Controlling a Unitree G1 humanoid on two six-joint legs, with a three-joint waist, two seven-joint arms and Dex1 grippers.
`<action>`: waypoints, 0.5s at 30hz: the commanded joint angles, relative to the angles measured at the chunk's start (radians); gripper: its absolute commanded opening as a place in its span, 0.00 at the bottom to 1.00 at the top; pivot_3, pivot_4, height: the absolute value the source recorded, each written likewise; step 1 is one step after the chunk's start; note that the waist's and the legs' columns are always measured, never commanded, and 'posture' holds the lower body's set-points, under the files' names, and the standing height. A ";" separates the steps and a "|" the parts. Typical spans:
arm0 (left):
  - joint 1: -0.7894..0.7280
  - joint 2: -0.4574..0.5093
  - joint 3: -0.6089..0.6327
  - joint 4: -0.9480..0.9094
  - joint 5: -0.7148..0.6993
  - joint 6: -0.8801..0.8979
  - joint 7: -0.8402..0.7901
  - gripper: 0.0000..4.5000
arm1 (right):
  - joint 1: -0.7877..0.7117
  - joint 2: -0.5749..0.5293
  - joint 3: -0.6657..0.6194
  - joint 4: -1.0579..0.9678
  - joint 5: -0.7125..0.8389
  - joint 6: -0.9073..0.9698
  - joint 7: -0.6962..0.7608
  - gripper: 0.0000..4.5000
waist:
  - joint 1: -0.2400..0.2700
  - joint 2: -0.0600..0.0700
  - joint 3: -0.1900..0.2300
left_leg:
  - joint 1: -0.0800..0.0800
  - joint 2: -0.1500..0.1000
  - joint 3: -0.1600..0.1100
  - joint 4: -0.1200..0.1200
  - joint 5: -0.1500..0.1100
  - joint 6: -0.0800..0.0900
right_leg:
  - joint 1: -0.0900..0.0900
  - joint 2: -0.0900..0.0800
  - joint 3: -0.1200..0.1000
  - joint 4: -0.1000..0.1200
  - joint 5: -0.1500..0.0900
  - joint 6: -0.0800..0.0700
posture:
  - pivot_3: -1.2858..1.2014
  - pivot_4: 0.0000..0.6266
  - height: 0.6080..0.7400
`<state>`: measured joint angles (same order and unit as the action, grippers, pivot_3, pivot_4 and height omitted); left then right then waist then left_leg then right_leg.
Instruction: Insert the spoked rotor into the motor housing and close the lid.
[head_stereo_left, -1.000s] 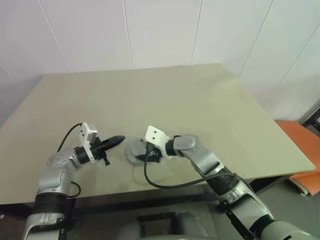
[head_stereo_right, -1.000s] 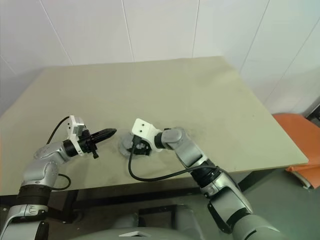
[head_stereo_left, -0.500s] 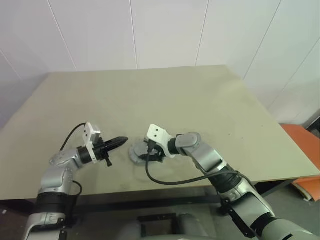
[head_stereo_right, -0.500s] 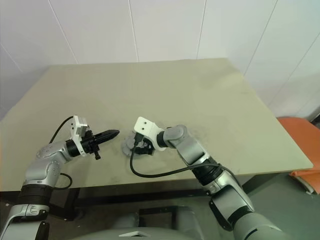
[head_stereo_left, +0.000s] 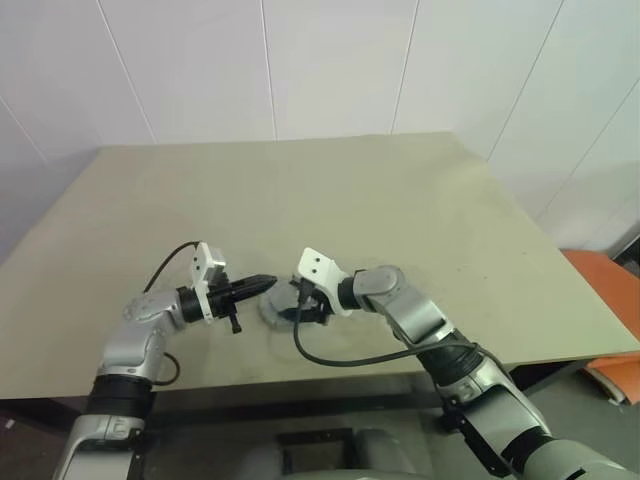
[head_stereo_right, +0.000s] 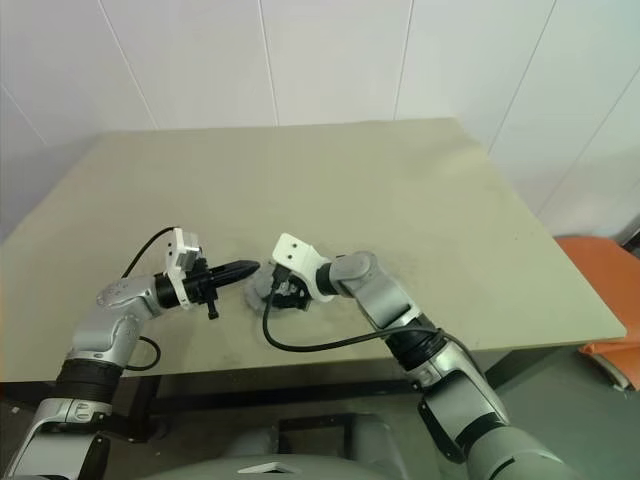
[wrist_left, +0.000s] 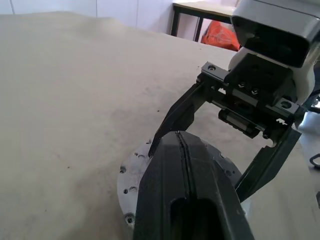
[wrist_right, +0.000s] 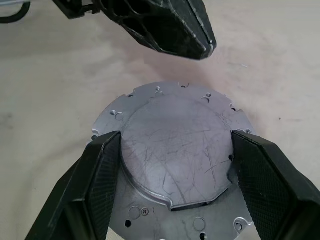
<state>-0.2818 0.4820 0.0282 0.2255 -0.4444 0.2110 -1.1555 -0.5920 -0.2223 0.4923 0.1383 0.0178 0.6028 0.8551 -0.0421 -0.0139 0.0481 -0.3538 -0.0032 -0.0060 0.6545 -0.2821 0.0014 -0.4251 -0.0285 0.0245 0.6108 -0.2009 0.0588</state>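
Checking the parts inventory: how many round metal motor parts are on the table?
1. A silvery-grey round motor housing with a raised lid lies near the table's front edge, between the right gripper's open fingers. Anything inside it is hidden.

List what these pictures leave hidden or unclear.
- Spoked rotor: whether it sits inside the motor housing is hidden by the grey top plate.
- Housing's near rim: right wrist view, cut off by the edge.
- Right hand pads: touching the plate.
- Left hand: shut.
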 joint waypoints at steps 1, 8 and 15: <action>-0.030 0.001 0.000 -0.002 0.003 -0.014 -0.013 0.00 | 0.061 -0.052 0.044 0.103 -0.029 0.067 0.022 0.68 | 0.001 0.000 -0.001 | 0.000 0.000 0.000 0.000 0.000 0.000 | 0.000 0.000 0.000 0.000 0.000 0.000 | 0.52 0.00 1.00; -0.037 0.007 -0.010 0.005 0.008 -0.008 -0.023 0.00 | 0.063 -0.074 0.057 0.106 -0.028 0.093 0.051 0.68 | 0.002 0.001 -0.001 | 0.000 -0.001 0.000 0.000 0.000 0.000 | 0.000 -0.001 0.000 -0.001 -0.001 0.001 | 0.52 0.00 1.00; -0.038 0.010 -0.017 0.011 0.024 -0.004 -0.032 0.00 | 0.069 -0.094 0.061 0.105 -0.022 0.129 0.071 0.68 | 0.012 0.004 -0.006 | 0.000 -0.002 0.000 0.000 0.000 0.000 | 0.002 -0.002 0.000 -0.003 -0.001 0.002 | 0.52 0.00 1.00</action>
<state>-0.2911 0.4789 0.0122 0.2448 -0.4226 0.2110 -1.1792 -0.5937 -0.2498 0.4854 0.1407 0.0343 0.6170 0.8870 -0.0299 -0.0099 0.0423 -0.3541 -0.0050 -0.0061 0.6540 -0.2821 0.0013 -0.4227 -0.0311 0.0244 0.6068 -0.2022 0.0610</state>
